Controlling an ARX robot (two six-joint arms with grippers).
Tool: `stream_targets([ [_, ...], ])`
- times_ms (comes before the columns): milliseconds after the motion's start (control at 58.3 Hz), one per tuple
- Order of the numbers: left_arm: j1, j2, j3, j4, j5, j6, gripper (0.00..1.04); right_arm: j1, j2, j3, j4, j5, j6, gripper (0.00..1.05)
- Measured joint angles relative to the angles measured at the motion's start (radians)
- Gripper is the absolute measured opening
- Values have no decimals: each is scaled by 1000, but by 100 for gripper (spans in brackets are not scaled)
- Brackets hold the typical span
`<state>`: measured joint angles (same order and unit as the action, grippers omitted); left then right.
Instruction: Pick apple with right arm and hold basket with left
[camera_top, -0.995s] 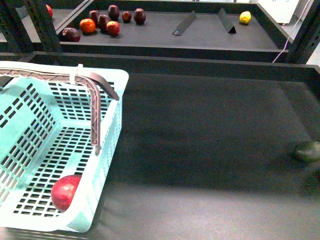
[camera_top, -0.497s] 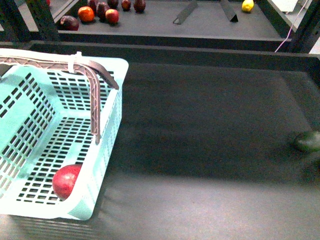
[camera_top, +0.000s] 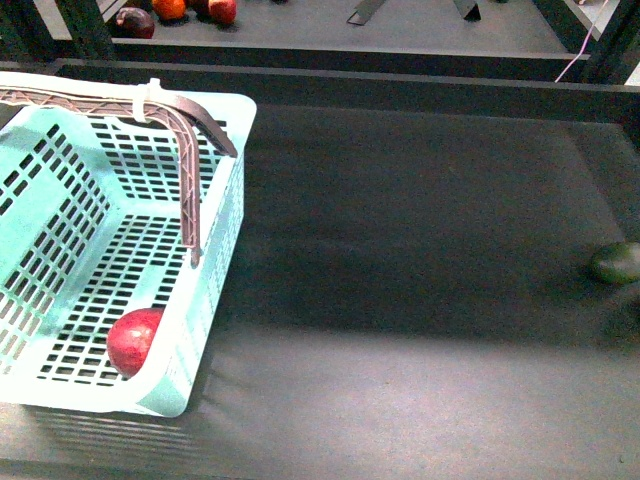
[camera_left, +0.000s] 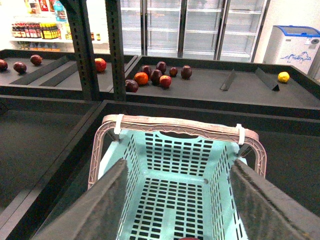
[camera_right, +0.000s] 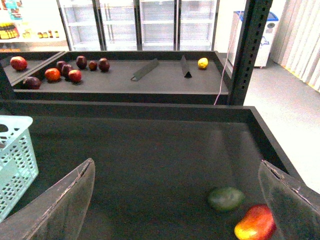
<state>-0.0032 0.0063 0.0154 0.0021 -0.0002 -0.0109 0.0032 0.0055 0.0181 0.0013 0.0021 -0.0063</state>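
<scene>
While both arms are hovering:
Left gripper: jaws spread wide above the basket, gripping nothing.
Right gripper: jaws apart, empty.
Apple: lying in 1 near corner of basket.

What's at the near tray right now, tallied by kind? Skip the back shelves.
Basket: 1
Red apple, in the basket: 1
Dark green fruit: 1
Red-yellow fruit, beside the green one, right wrist view only: 1
Total: 4
</scene>
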Motion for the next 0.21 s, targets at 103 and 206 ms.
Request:
stream_targets([
  [103,0,0,0,0,0,0,85,0,0,0,0,0,0,96],
  [206,0,0,0,0,0,2,99,0,0,0,0,0,0,96],
])
